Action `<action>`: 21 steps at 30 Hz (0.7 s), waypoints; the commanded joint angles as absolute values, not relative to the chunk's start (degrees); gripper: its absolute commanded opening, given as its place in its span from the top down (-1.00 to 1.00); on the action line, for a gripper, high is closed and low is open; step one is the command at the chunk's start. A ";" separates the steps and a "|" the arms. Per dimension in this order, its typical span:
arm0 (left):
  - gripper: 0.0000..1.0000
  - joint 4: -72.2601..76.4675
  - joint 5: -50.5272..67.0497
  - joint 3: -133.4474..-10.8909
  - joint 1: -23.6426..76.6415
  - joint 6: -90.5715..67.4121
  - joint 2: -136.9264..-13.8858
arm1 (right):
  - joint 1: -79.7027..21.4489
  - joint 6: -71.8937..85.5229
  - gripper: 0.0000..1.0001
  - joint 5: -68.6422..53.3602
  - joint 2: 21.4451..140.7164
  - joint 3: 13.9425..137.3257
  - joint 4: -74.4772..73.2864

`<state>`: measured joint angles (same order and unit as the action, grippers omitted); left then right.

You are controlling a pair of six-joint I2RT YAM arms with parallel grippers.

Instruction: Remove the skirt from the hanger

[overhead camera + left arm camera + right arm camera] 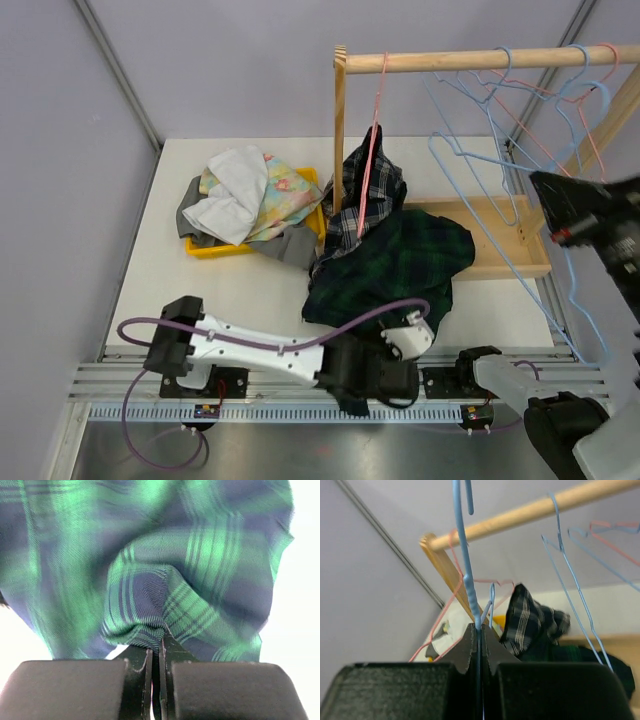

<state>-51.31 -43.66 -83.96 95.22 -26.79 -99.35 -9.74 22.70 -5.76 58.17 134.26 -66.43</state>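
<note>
Top external, table [200,290]: white, with the arm bases along its 6 o'clock edge.
Rack [470,60]: wooden, at the table's 1 o'clock, with wire hangers on its rail.
Skirt [410,255]: green-navy plaid, heaped on the table at the rack's 7 o'clock, with a black-and-white plaid garment above it at the pink hanger [372,140].
Bin [215,250]: yellow, piled with clothes, at the skirt's 9 o'clock.
Left gripper [156,647]: fingers pressed together, pinching a skirt fold.
Right gripper [478,630]: fingers pinching the blue hanger [470,592] wire.
</note>
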 commanded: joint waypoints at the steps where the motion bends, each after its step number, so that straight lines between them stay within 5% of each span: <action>1: 1.00 -61.06 -44.99 -87.60 105.27 -36.54 -93.25 | -9.67 22.41 1.00 -7.03 63.80 124.13 -57.32; 8: 1.00 -88.75 -50.36 -99.47 118.55 -58.44 -92.73 | -9.67 22.06 1.00 -6.85 73.11 124.79 -47.20; 21: 1.00 -88.59 -63.27 -106.34 118.14 -51.08 -83.58 | -9.67 21.18 1.00 -6.50 84.99 128.32 -42.45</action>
